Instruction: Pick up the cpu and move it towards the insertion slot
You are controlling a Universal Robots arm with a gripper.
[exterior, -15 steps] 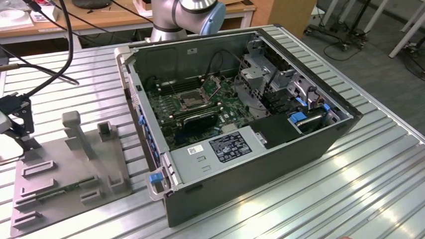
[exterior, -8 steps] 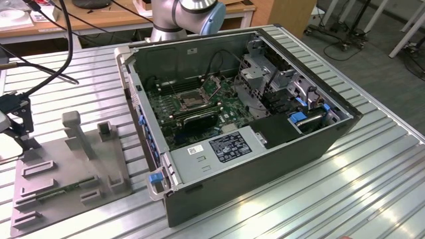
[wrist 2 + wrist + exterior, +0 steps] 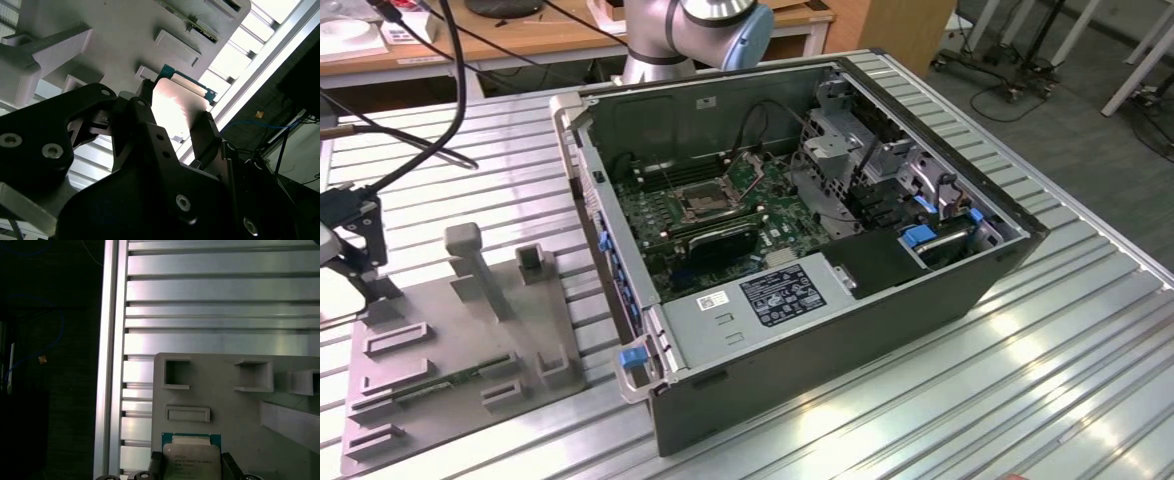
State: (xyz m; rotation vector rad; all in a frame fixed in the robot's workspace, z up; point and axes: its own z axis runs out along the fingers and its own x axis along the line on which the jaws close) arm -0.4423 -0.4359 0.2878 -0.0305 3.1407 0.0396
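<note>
Where the grey fixture plate reaches the exterior view's left edge, the gripper has its two black fingers pinched onto opposite sides of the cpu, so the jaws stand only as far apart as the chip is wide. In the first wrist view the silver lid and thin green rim of the chip show between the fingertips, over the plate and just beside a shallow rectangular pocket. The chip hangs clear of the plate.

The plate's edge runs close by the chip. Past it lie a few bare slats of the aluminium table, then the table's raised side rail, and beyond that dark floor. The slats away from the plate are open and flat.

The insertion slot is well apart from the gripper, toward the exterior view's right. Its silvery frame lies uncovered on the green board inside the open computer case. Between chip and slot stand the plate's upright posts and the case's near wall (taller than anything on the plate). Black cables hang over the board just beyond the slot, and a metal drive cage stands near it on the exterior view's right.
</note>
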